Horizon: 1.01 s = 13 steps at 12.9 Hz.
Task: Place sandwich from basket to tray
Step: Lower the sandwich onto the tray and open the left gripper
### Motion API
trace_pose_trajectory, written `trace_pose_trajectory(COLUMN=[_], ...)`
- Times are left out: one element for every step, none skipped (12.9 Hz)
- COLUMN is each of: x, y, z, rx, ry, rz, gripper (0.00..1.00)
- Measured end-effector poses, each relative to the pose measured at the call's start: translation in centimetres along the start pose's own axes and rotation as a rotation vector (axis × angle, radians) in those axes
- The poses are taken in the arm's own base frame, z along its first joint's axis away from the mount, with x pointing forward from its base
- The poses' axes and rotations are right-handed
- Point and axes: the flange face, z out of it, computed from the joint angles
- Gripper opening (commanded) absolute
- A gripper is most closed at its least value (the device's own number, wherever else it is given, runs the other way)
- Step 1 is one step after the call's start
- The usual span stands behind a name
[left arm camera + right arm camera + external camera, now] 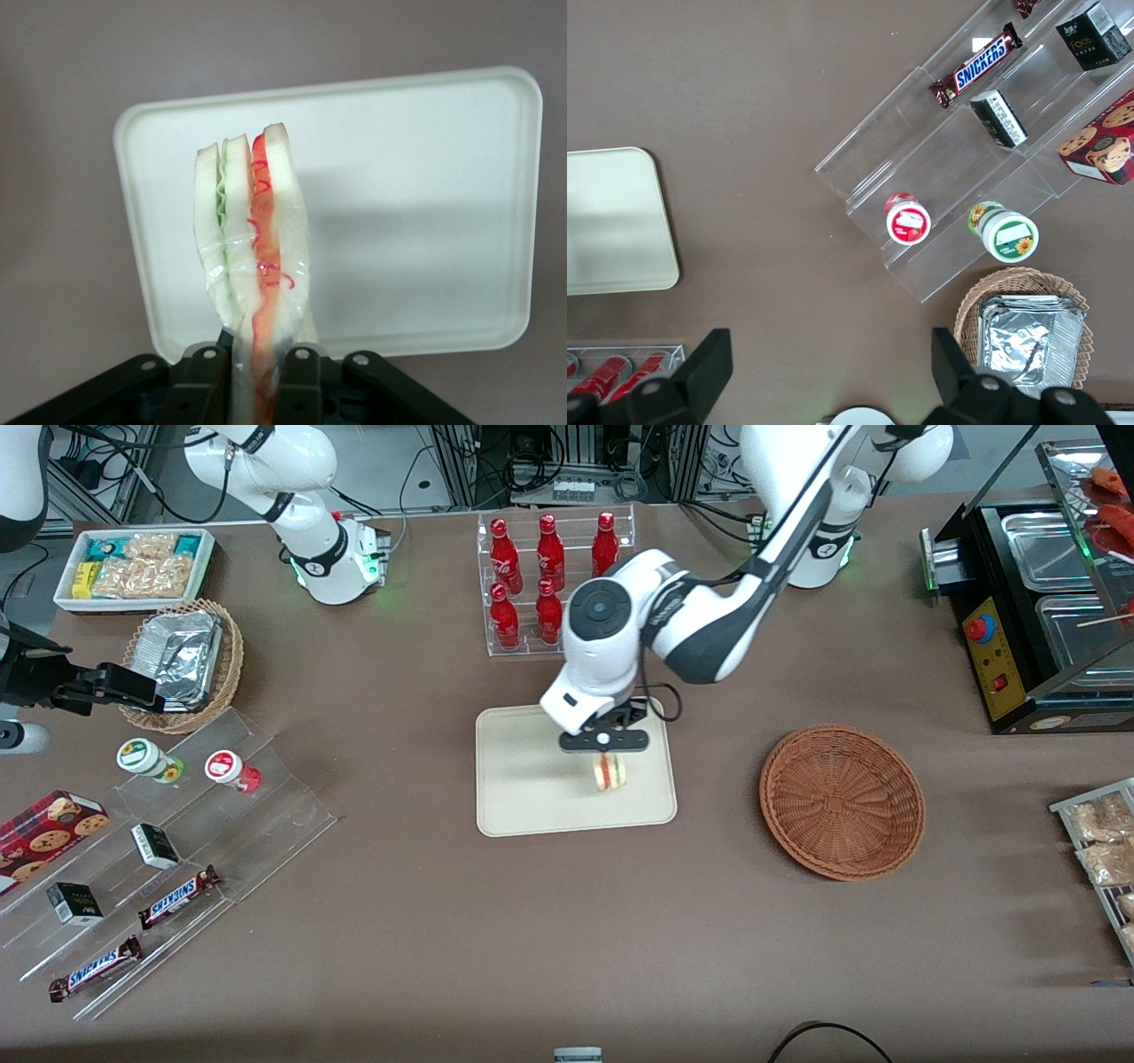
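Basket [842, 802] sits on tabletop [425, 921], toward working arm's end. Sandwich [609, 771] hangs over tray [532, 797], pinched at its base by gripper [604, 749] (fingers closed on it, cut face sideways). Left arm reaches in, wrist pointing down.

— How does the light look to you?
— You get even overhead light. The gripper [603, 750] above the tray [532, 797] throws a soft shadow there, and the basket [842, 802] shades its own rim.
— Any glare or blur?
— Your foil containers [182, 651] glint. The sandwich [252, 266] looks sharp up close; the table [567, 939] darkens at its near edge.
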Motion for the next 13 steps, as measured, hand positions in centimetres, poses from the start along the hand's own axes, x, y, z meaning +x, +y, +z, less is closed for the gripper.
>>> trace_pose_trajectory(x=[-0.5,-0.8,-1.0,-1.2,-1.3,-1.5,-1.6,-1.6,-1.6,-1.6,-1.5,-1.5,-1.5], y=[1.1,2.1,2.9,3.5,4.0,4.5,4.9,5.1,5.2,5.1,5.1,5.0,5.0], z=[1.3,2.6,4.0,5.3,6.3,7.2,7.8,8.2,8.6,9.1,9.5,10.0,10.4], rx=[0.005,0.007,0.014,0.021,0.021,0.015,0.009,0.005,0.004,0.007,0.011,0.016,0.021], ry=[-0.008,-0.008,-0.001,0.008,0.012,0.017,0.022,0.028,0.03,0.027,0.023,0.019,0.017], rz=[0.014,0.029,0.046,0.058,0.064,0.071,0.077,0.08,0.082,0.082,0.079,0.075,0.071], gripper=[0.14,0.14,0.14,0.14,0.14,0.14,0.14,0.14,0.14,0.14,0.14,0.14,0.15])
